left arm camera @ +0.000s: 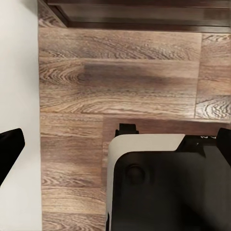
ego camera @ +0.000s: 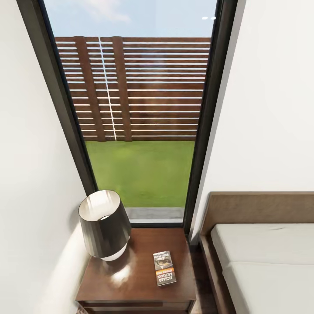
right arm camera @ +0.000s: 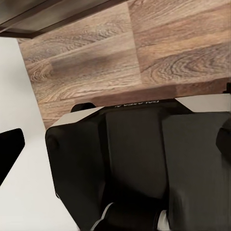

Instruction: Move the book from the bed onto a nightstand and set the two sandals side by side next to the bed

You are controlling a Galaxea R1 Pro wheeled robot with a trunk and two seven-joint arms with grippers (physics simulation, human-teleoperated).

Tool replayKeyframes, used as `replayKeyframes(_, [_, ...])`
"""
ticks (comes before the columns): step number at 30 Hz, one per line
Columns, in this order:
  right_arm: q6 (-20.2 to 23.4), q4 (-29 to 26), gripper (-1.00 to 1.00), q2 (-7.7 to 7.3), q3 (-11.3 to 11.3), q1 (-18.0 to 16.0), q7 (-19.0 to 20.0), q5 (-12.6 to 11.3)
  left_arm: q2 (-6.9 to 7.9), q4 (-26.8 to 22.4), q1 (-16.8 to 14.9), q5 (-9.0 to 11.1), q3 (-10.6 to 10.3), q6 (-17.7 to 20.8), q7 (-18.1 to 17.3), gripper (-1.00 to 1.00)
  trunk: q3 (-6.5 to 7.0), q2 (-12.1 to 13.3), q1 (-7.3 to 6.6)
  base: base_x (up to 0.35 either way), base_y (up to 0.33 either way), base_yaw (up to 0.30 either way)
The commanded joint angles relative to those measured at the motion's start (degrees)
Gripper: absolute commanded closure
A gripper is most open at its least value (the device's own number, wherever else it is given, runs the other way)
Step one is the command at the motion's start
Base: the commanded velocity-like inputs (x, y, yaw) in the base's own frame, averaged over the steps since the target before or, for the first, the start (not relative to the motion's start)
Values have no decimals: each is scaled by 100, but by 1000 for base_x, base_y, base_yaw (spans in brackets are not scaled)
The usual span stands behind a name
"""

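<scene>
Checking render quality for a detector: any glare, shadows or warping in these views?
Head view: wide-angle lean in the window frame; bright sheen on the nightstand beside the lamp; the book title stays legible. Left wrist view: soft dark shadow band on the plank floor. Right wrist view: a similar, fainter band.

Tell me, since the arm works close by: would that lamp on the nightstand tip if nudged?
Probably yes. The lamp looks top-heavy, its dark shade above a rounded white base. It stands near the nightstand corner, away from the book, and would likely slide on the glossy top.
</scene>
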Motion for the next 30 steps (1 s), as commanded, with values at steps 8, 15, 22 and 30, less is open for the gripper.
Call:
replayKeyframes(8, [47,-32,-100,-17,-50,138,25,41,2,2,40,52,-49,-44,3,-100,-12,-11,3,0,0,0])
replayKeyframes(15, [47,-35,-100,-30,-46,189,22,41,3,2,63,52,-50,-126,3,-100,-12,-11,3,0,0,0])
replayKeyframes(22, [47,-36,-100,-63,-44,215,17,41,3,2,71,52,-49,-150,3,-100,-12,-11,3,0,0,0])
replayKeyframes(30, [47,-23,-100,-70,-44,222,-248,38,2,2,74,52,-49,-157,3,-100,-12,-11,3,0,0,0])
